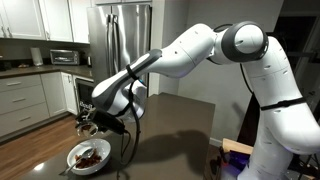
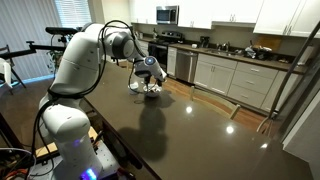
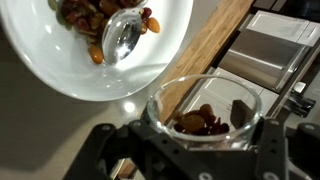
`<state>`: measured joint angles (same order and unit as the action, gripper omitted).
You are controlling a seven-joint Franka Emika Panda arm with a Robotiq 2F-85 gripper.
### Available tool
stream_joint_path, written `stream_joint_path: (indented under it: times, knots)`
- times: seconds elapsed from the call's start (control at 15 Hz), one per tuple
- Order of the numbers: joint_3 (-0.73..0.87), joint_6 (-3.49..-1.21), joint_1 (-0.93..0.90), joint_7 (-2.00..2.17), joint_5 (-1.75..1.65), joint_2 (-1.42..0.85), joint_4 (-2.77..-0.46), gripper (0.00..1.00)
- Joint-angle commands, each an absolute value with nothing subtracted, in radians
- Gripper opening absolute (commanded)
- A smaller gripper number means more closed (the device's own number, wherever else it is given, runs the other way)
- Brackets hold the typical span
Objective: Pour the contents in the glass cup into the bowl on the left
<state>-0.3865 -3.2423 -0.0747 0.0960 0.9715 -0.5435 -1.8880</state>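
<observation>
While the gripper [image 3: 205, 140] clamps it from both sides, the glass cup [image 3: 205, 108] sits low and right of centre in the wrist view, with the dark jaws closed against its wall. The contents [image 3: 200, 123], a small heap of reddish-brown bits, lie at its bottom, well below the rim.

Up and to the left of the cup, and apart from it, is the bowl [image 3: 60, 70]. It is wide and white, and the top of the frame cuts it off. It holds more bits of the same colour, and a spoon [image 3: 122, 38] lies among them with its shiny scoop facing up.

Behind the cup a strip of wooden floor [image 3: 205, 50] runs on a slant toward the upper right. That puts the edge of the table just beside both the cup and the bowl.

In an exterior view the gripper [image 1: 95, 122] hangs just above the bowl [image 1: 72, 158] at the lower left of the frame, near the table's [image 1: 175, 120] left edge. The white arm [image 1: 180, 50] reaches in from the right. A refrigerator [image 1: 125, 40] and a toaster oven [image 1: 63, 56] stand well back along the top of that frame.

In an exterior view the dark table [image 2: 200, 140] spreads wide toward the lower right. The gripper [image 2: 150, 85] works at its far end, and cabinets [image 2: 230, 75] line the wall beyond it.
</observation>
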Motion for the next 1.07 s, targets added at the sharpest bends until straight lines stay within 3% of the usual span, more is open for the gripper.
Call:
stream_joint_path:
  times: [0.0,1.0]
  knots:
    - [-0.473,-3.300,-0.005,0.041,0.982,-0.525,-1.924,0.53]
    - [-0.648,-3.385,0.121,0.028,0.942,-0.545,-1.998,0.53]
